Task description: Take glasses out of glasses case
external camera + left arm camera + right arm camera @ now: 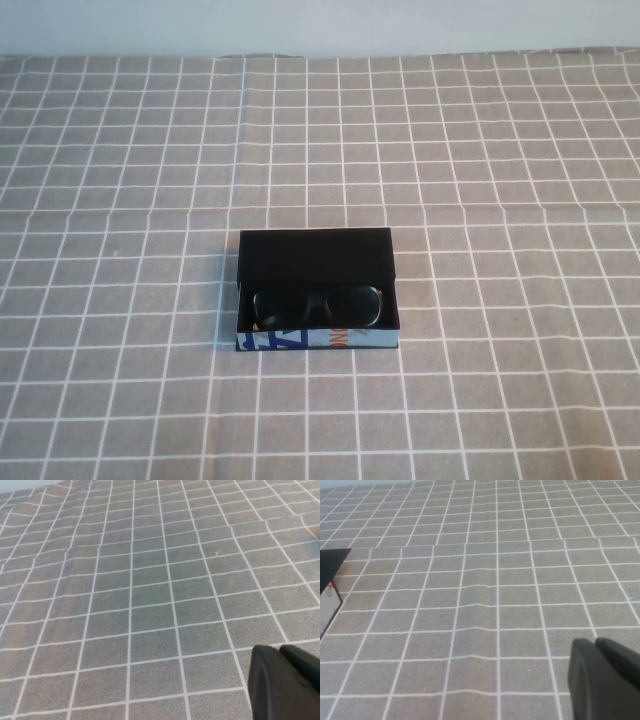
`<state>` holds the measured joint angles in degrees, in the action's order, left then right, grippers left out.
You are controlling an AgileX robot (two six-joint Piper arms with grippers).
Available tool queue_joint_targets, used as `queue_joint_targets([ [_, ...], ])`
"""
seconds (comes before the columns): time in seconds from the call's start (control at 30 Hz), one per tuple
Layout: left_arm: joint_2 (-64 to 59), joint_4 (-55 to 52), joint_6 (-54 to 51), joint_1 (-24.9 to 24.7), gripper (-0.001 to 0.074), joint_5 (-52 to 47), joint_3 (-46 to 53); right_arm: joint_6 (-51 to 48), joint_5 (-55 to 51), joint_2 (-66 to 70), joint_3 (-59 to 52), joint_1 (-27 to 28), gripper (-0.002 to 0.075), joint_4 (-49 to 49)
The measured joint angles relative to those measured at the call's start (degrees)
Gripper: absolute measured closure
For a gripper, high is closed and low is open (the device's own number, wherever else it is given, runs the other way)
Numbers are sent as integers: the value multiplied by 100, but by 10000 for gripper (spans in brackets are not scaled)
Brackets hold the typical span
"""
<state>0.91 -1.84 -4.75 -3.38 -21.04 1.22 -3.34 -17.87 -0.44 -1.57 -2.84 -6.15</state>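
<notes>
The glasses case (317, 258) is an open shallow black box with a white front edge printed in blue and orange, in the middle of the table in the high view. The black glasses (318, 305) lie inside it against the front wall, lenses facing up. A corner of the case (330, 587) shows in the right wrist view. My left gripper (280, 652) hangs over bare cloth, fingers together, holding nothing. My right gripper (596, 645) is also shut and empty, over cloth to the right of the case. Neither arm shows in the high view.
A grey tablecloth with a white grid (500, 200) covers the whole table. A pale wall (320, 25) runs along the far edge.
</notes>
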Motion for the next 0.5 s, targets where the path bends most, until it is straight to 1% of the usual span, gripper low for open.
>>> queue_joint_targets([
  [0.37,0,0,0,0,739,0,0,0,0,0,0,0,743,-82],
  [0.47,0,0,0,0,739,0,0,0,15,0,0,0,743,-378],
  [0.5,0,0,0,0,740,0,0,0,63,0,0,0,743,-636],
])
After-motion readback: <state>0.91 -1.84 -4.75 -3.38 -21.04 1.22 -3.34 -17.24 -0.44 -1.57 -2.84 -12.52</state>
